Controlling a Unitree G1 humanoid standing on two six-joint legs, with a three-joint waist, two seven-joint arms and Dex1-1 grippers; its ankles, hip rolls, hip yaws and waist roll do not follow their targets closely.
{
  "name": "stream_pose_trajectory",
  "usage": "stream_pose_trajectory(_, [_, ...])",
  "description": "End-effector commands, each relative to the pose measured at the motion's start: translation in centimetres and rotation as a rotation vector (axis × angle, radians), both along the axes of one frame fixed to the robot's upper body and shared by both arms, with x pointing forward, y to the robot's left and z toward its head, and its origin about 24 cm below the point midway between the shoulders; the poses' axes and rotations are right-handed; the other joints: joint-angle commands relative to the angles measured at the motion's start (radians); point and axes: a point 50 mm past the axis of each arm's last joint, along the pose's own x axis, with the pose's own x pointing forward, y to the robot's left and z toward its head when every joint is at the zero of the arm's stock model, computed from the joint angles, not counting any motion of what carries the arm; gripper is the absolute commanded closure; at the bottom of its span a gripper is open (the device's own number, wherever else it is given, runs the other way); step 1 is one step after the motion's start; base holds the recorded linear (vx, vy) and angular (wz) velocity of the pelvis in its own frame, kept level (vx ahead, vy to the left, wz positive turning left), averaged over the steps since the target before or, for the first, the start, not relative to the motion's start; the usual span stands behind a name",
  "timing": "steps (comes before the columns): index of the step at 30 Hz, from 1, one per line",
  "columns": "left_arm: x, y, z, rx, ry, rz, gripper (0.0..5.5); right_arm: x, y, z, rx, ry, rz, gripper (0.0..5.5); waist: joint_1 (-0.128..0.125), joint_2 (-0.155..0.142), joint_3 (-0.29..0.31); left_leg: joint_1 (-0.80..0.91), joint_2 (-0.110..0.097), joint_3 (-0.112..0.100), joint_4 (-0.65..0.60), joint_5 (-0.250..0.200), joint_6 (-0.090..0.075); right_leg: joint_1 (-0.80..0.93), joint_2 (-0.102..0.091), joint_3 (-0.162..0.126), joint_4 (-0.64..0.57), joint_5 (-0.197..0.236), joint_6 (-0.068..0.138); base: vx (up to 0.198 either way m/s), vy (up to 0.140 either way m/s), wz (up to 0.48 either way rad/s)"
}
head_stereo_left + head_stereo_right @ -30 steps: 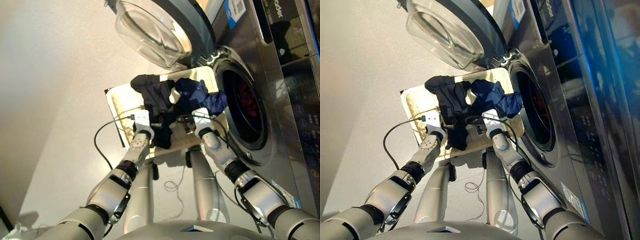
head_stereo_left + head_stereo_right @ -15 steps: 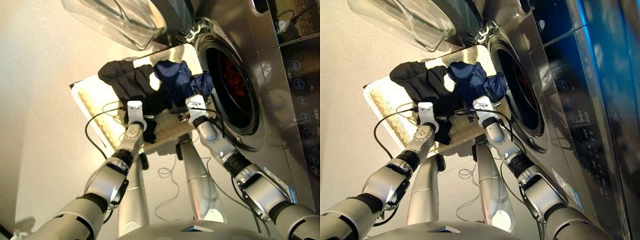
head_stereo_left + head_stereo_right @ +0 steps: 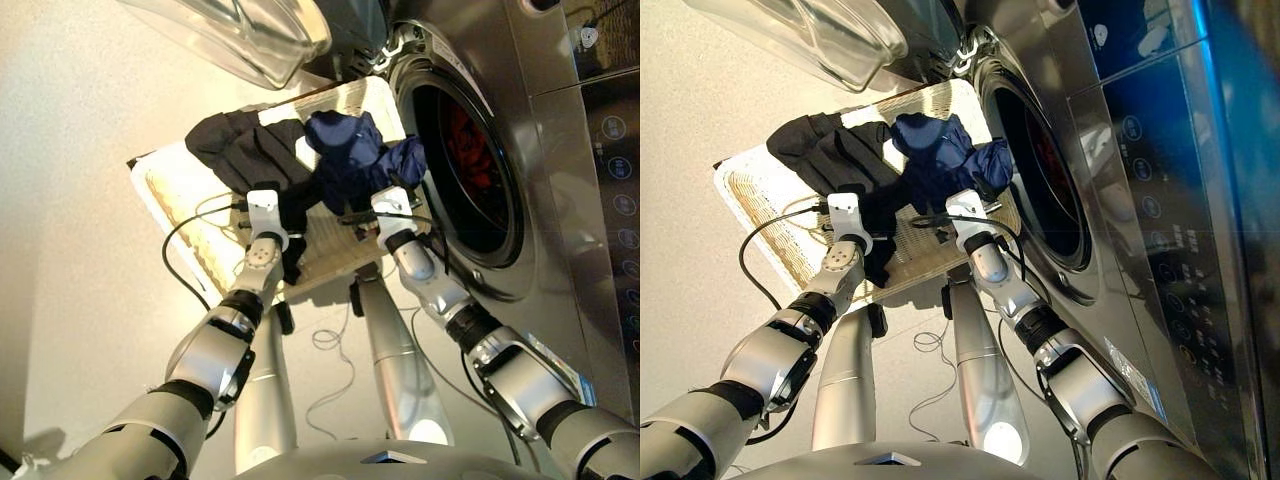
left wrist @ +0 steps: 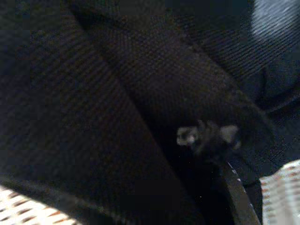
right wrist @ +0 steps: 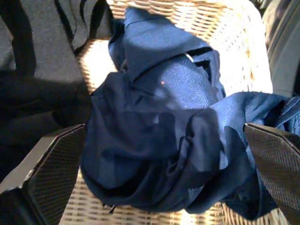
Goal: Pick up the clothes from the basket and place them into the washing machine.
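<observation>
**A:** From the head view, how far are you?

**B:** Something red already lies inside the washing machine [image 3: 470, 150]. Beside its door, the basket [image 3: 180, 200] holds the black garment [image 3: 250, 155] and the navy garment [image 3: 350, 160].

**A:** And your wrist views?

**B:** The left gripper [image 3: 262, 215]: black cloth hides it, I cannot tell. The right gripper [image 5: 164, 178] is spread wide around the navy one, not closed.

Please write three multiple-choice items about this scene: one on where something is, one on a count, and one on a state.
1. Where is the red garment?
A. inside the washing machine
B. in the basket
C. on the floor

2. How many garments lie in the basket?
A. one
B. two
C. three

3. How is the right gripper?
A. shut on cloth
B. open on both sides of the navy garment
C. shut, away from the basket

Answers:
1. A: red cloth shows inside the dark drum.
2. B: only the black garment and the navy one lie there.
3. B: its fingers stand wide apart on either side of the navy cloth.
</observation>
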Motion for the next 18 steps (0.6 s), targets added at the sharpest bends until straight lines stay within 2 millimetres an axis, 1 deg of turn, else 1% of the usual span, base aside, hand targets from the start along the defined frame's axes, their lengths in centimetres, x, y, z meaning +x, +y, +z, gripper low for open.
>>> stream_pose_trajectory(1, [0.1, 0.2, 1.0, -0.071, -0.074, -0.007, 5.50, 0.0, 1.2, 0.8, -0.027, -0.057, 0.054, 0.00, -0.001, 0.029, 0.032, 0.130, -0.026, -0.054, 0.012, -0.090, 0.017, 0.153, -0.033, -0.078, -0.058, -0.058, 0.087, 0.000, 0.000, 0.000])
stream_pose_trajectory(2, [-0.4, -0.3, 0.7, -0.116, -0.086, -0.027, 5.50, -0.2, 0.5, -0.6, -0.084, -0.012, 0.040, 0.00, 0.014, 0.038, 0.028, 0.195, -0.039, -0.054, -0.039, -0.068, 0.011, 0.217, -0.043, -0.088, -0.096, -0.048, 0.091, 0.000, 0.000, 0.000])
stream_pose_trajectory(4, [-1.1, -0.6, 0.2, -0.160, -0.092, -0.043, 5.50, -0.4, 0.0, -1.7, -0.130, 0.022, 0.033, 0.00, 0.026, 0.044, 0.024, 0.256, -0.049, -0.057, -0.083, -0.053, 0.009, 0.276, -0.046, -0.093, -0.126, -0.043, 0.094, 0.005, -0.051, 0.117])
stream_pose_trajectory(5, [-1.4, -0.8, -0.1, -0.176, -0.084, -0.054, 5.50, -0.7, -0.2, -2.2, -0.154, 0.040, 0.037, 0.00, 0.028, 0.040, 0.020, 0.278, -0.057, -0.050, -0.114, -0.011, 0.009, 0.298, -0.057, -0.098, -0.151, -0.014, 0.092, -0.043, -0.056, 0.108])
stream_pose_trajectory(6, [-1.6, -1.1, 0.0, -0.196, -0.099, -0.065, 5.50, -0.8, -0.4, -2.6, -0.173, 0.050, 0.038, 0.00, 0.033, 0.041, 0.017, 0.303, -0.060, -0.052, -0.131, -0.005, 0.008, 0.326, -0.061, -0.105, -0.166, -0.012, 0.093, -0.036, -0.060, 0.128])
stream_pose_trajectory(7, [-1.9, -1.3, 0.2, -0.222, -0.119, -0.082, 5.50, -1.0, -0.7, -3.0, -0.196, 0.060, 0.040, 0.00, 0.040, 0.045, 0.013, 0.335, -0.059, -0.055, -0.153, 0.005, 0.006, 0.361, -0.064, -0.113, -0.182, -0.013, 0.093, 0.058, -0.058, 0.166])
stream_pose_trajectory(8, [-2.3, -1.6, 0.0, -0.247, -0.120, -0.098, 5.50, -1.2, -0.9, -3.6, -0.232, 0.078, 0.046, 0.00, 0.049, 0.050, 0.010, 0.370, -0.059, -0.059, -0.179, 0.016, 0.005, 0.393, -0.065, -0.119, -0.195, -0.013, 0.094, 0.071, -0.047, 0.195])
stream_pose_trajectory(9, [-2.6, -1.8, -0.1, -0.264, -0.123, -0.110, 5.50, -1.4, -1.1, -4.0, -0.257, 0.087, 0.054, 0.00, 0.055, 0.053, 0.006, 0.398, -0.059, -0.062, -0.200, 0.022, 0.003, 0.422, -0.066, -0.127, -0.208, -0.015, 0.094, 0.070, -0.043, 0.172])
stream_pose_trajectory(10, [-2.9, -1.9, 0.1, -0.302, -0.139, -0.121, 5.50, -1.7, -1.1, -4.2, -0.286, 0.082, 0.072, 0.00, 0.059, 0.055, 0.003, 0.429, -0.057, -0.059, -0.219, 0.027, 0.001, 0.454, -0.068, -0.133, -0.220, -0.014, 0.096, 0.064, -0.032, 0.177])
stream_pose_trajectory(12, [-3.6, -2.3, 0.1, -0.344, -0.155, -0.151, 5.50, -2.3, -1.1, -4.6, -0.356, 0.076, 0.120, 0.00, 0.067, 0.059, 0.001, 0.488, -0.053, -0.062, -0.251, 0.037, -0.002, 0.509, -0.070, -0.146, -0.237, -0.015, 0.097, 0.064, -0.035, 0.196])
stream_pose_trajectory(13, [-3.8, -2.5, 0.3, -0.365, -0.167, -0.168, 5.50, -2.5, -1.2, -5.0, -0.374, 0.084, 0.133, 0.00, 0.072, 0.061, -0.001, 0.513, -0.055, -0.066, -0.261, 0.038, -0.001, 0.534, -0.071, -0.152, -0.244, -0.017, 0.097, 0.051, -0.025, 0.233])
stream_pose_trajectory(14, [-3.9, -2.5, 0.3, -0.365, -0.167, -0.168, 5.50, -2.5, -1.2, -5.0, -0.374, 0.084, 0.133, 0.00, 0.072, 0.061, 0.000, 0.514, -0.055, -0.066, -0.261, 0.038, -0.001, 0.535, -0.071, -0.152, -0.244, -0.017, 0.097, 0.073, -0.039, 0.219])
stream_pose_trajectory(15, [-4.5, -2.8, 0.7, -0.414, -0.189, -0.199, 5.50, -3.1, -1.2, -5.4, -0.395, 0.096, 0.168, 0.00, 0.079, 0.063, -0.008, 0.564, -0.056, -0.069, -0.275, 0.038, 0.000, 0.589, -0.071, -0.161, -0.258, -0.022, 0.097, 0.078, -0.032, 0.218])
stream_pose_trajectory(18, [-5.6, -3.1, 1.0, -0.485, -0.206, -0.244, 5.50, -4.1, -0.7, -6.0, -0.408, 0.113, 0.229, 0.00, 0.089, 0.064, -0.024, 0.632, -0.059, -0.070, -0.292, 0.035, 0.002, 0.669, -0.067, -0.170, -0.288, -0.026, 0.098, 0.078, -0.028, 0.218])
